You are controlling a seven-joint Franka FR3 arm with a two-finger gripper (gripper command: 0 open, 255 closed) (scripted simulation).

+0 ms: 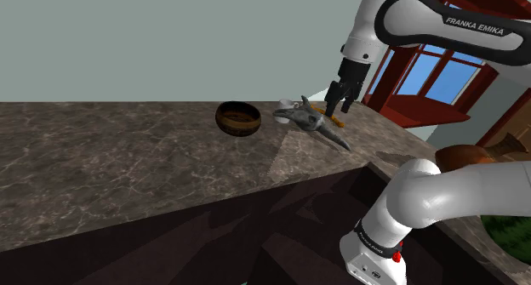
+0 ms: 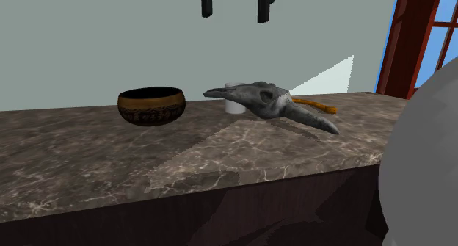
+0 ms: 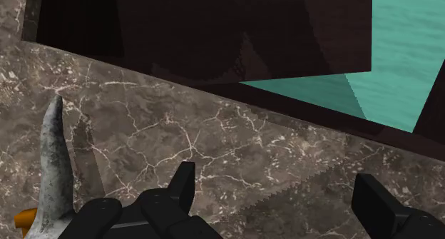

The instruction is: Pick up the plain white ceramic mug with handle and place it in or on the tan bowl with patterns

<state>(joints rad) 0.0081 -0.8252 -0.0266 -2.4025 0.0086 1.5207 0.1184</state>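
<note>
Table [image 2: 88, 156]: brown marbled top with a dark front, carrying four items, listed from the second exterior view's left.

1. Bowl [image 2: 151, 105]: tan-brown with a patterned band and a dark inside, upright, standing apart from the rest.
2. Mug [image 2: 233, 105]: plain white, upright, near the bowl's right and partly hidden behind item 3. Whether it touches item 3 cannot be told.
3. Skull [image 2: 271, 103]: grey, bird-like, its long beak pointing right and toward the table's front edge.
4. Orange stick [image 2: 317, 105]: lying flat just behind the beak.

Jaws: black, spread wide apart and holding nothing, hanging well above the mug and skull.

Far right: red window frame [image 2: 418, 39].
</note>
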